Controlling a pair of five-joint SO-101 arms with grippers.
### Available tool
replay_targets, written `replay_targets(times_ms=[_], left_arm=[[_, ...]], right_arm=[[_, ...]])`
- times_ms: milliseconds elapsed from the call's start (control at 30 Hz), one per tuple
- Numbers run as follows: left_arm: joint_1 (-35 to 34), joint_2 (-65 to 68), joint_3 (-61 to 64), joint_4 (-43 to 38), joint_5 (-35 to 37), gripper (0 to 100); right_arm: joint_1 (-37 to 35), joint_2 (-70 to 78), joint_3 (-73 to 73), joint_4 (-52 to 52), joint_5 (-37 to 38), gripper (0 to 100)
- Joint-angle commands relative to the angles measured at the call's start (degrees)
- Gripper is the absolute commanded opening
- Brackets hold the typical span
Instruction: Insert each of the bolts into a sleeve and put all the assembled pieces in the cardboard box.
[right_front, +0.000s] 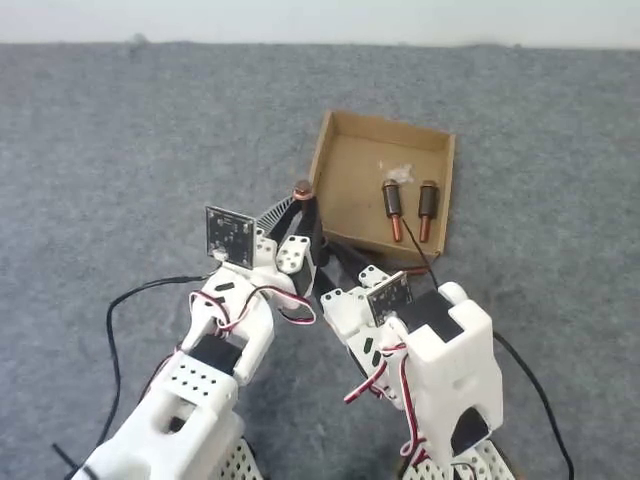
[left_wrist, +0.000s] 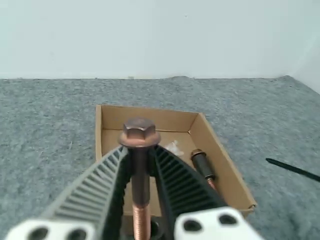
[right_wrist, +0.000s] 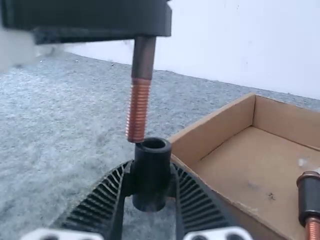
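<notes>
Two arms stand side by side on the grey mat (right_front: 120, 150). The right gripper (right_wrist: 150, 173), nearest, pinches a black sleeve (right_wrist: 151, 152) upright between its ribbed jaws, open mouth up. Just above it the left gripper (left_wrist: 140, 152) is clamped on the shank of a copper bolt (left_wrist: 140, 134), which hangs upright with its hex head on top. The bolt's threaded tip meets the rim of the sleeve's mouth; whether it has entered cannot be told. Just beyond both grippers lies the cardboard box (right_front: 322, 160), near its corner. In the box two assembled pieces (right_front: 392, 205) (right_front: 428, 205) lie side by side, apart, dark sleeves on copper bolts. Behind the mat stands a pale wall (left_wrist: 160, 35).
</notes>
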Motion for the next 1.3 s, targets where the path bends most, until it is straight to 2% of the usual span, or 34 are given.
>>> replay_targets(times_ms=[0, 833, 1100, 1267], left_arm=[[0.35, 0.26, -4.00, -1.58, -0.09, 1], [0.97, 0.53, -3.56, -1.23, -0.09, 1], [1.85, 9.05, -6.46, -0.88, -0.26, 1], [1.85, 8.18, -5.93, -0.53, -0.26, 1]], right_arm=[[-0.22, -0.92, 0.62, -0.04, 0.88, 0.6], [-1.63, -0.66, 2.64, -2.15, 3.96, 0.6], [-1.54, -0.66, 2.64, -2.15, 4.04, 0.6], [-1.45, -0.66, 2.64, -2.15, 4.04, 0.6]])
